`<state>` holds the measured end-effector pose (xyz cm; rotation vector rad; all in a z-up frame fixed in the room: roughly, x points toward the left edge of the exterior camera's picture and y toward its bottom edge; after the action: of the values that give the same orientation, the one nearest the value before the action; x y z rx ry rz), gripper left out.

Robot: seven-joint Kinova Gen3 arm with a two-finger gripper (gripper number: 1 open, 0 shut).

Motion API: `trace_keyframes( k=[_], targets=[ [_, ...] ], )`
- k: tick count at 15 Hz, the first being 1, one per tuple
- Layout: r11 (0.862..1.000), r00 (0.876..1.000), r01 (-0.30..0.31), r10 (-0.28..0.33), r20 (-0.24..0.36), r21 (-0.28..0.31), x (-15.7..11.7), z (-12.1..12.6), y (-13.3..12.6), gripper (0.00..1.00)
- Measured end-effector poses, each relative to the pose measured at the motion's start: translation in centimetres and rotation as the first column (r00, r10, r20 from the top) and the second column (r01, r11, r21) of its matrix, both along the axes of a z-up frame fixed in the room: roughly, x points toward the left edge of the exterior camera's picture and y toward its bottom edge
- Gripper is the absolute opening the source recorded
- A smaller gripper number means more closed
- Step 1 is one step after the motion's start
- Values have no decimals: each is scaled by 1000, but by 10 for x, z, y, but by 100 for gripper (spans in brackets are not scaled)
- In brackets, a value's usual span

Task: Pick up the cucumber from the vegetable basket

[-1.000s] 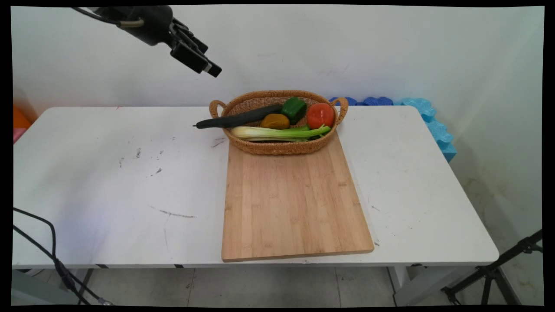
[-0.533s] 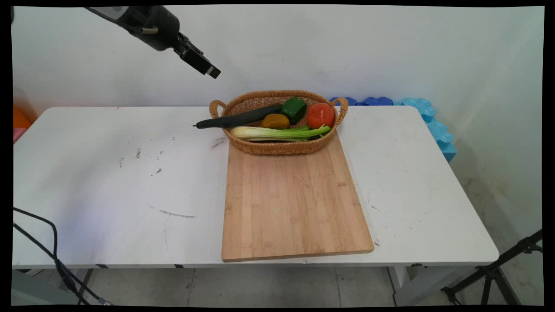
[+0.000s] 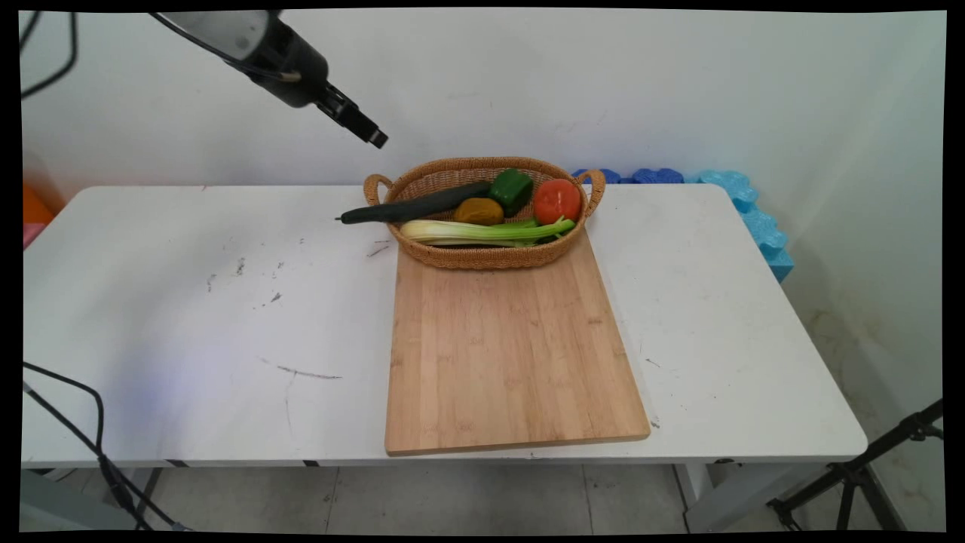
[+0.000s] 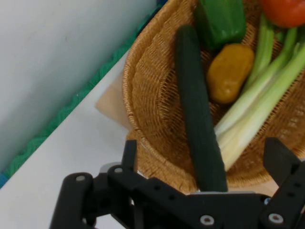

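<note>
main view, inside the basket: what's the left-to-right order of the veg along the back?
cucumber → yellow potato → green pepper → tomato. The celery spans the front of the basket, so it has no clear slot.

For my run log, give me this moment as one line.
end effector: open, empty, above cucumber | cucumber: over basket rim | basket: on cutting board

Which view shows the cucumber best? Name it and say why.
The hand view: the cucumber runs large down the frame, inside the wicker basket beside the potato. The main view shows it small, its end overhanging the basket's left rim.
</note>
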<state>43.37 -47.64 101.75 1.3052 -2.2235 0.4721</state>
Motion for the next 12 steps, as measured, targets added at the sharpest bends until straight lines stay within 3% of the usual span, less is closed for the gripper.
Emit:
trace_keyframes(
  k=[12],
  targets=[
    [997, 998, -46, 48, -31, 63, -28, -78, -64, 100]
  ],
)
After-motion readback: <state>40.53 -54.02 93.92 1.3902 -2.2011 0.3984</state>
